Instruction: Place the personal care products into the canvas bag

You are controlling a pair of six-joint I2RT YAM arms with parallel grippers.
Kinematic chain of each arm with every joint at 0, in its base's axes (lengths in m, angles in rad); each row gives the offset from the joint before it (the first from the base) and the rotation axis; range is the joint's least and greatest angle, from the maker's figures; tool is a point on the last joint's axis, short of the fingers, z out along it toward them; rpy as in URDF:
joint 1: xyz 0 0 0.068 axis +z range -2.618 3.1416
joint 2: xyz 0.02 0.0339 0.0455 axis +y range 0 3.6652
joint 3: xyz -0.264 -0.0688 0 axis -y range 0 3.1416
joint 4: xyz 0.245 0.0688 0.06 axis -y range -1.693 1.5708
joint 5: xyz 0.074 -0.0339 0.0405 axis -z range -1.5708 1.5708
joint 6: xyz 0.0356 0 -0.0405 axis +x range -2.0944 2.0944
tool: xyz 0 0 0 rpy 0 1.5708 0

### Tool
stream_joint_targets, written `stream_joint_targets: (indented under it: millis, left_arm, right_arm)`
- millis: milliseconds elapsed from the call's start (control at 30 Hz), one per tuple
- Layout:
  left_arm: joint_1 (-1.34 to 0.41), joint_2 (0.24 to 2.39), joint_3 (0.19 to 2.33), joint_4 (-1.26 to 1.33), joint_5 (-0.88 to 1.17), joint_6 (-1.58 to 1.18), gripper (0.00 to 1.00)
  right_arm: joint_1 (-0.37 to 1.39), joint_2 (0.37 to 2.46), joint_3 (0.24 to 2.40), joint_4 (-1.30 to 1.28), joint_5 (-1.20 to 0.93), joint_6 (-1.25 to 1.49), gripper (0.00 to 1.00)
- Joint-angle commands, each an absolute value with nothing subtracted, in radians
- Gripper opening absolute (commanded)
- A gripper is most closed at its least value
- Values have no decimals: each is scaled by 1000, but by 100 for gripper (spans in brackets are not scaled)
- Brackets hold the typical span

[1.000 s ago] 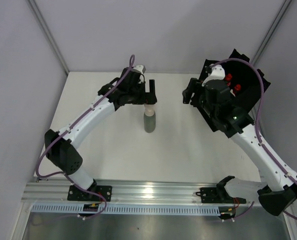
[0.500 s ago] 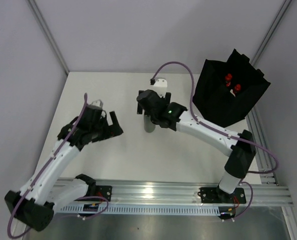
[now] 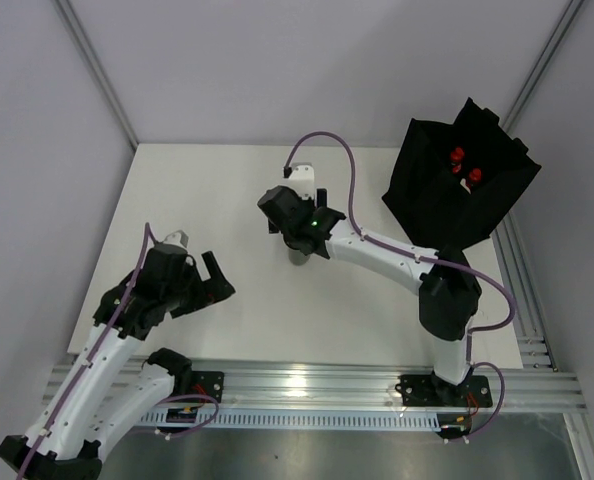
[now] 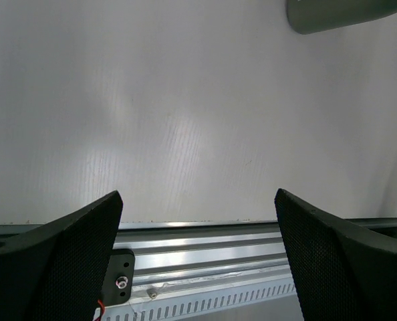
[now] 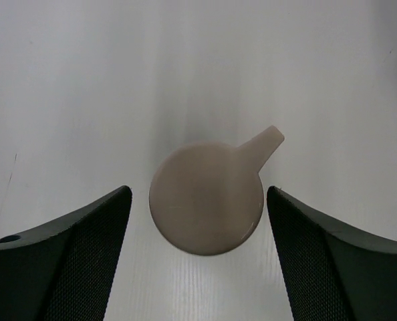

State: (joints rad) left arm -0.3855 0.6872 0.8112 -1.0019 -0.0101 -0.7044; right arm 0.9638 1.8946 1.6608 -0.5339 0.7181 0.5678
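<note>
The grey-green bottle (image 3: 298, 256) stands upright mid-table. In the right wrist view its cream cap (image 5: 206, 197) is seen from above, with a small spout. My right gripper (image 3: 297, 236) (image 5: 198, 194) hangs right over it, open, a finger on each side of the cap and clear of it. My left gripper (image 3: 219, 279) (image 4: 198, 200) is open and empty at the near left; the bottle's body (image 4: 339, 13) shows at the top right of its view. The black canvas bag (image 3: 432, 205) stands at the far right with two red tops (image 3: 457, 155) showing inside. The beige bottle is out of view.
The white table (image 3: 207, 190) ends at an aluminium rail (image 3: 307, 385) (image 4: 205, 254) along the near edge. Grey walls and frame posts close in the back and sides. The right arm (image 3: 387, 258) stretches across the table's middle from its base.
The right gripper swung from the bag to above the grey-green bottle. The left arm drew back from the bottle to the near left, its gripper still open.
</note>
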Motion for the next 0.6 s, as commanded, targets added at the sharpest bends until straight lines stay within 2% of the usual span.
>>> stream_joint_targets:
  millis: [0, 200, 300, 400, 433, 500, 533, 567]
  left_arm:
    - [-379, 692, 860, -1026, 5, -726, 99]
    - [-379, 729, 908, -1046, -25, -715, 99]
    - [-380, 741, 928, -1060, -28, -712, 99]
    - [-380, 750, 940, -1068, -26, -713, 99]
    - [-380, 752, 939, -1068, -23, -718, 99]
    - [-380, 755, 934, -1068, -14, -721, 99]
    - [-382, 755, 933, -1068, -9, -722, 99]
    - [-382, 752, 928, -1069, -9, -723, 100]
  right_arm:
    - [950, 1924, 1703, -437, 762, 525, 85]
    - [950, 1970, 1680, -370, 770, 486, 79]
    - [946, 1980, 1654, -337, 761, 477, 70]
    - [953, 1985, 1641, -319, 761, 468, 65]
    - [953, 1985, 1634, -296, 764, 457, 56]
    - [951, 1986, 1628, -294, 775, 456, 44]
    - [950, 1987, 1631, -308, 781, 462, 33]
    - [948, 1985, 1632, -311, 788, 466, 28]
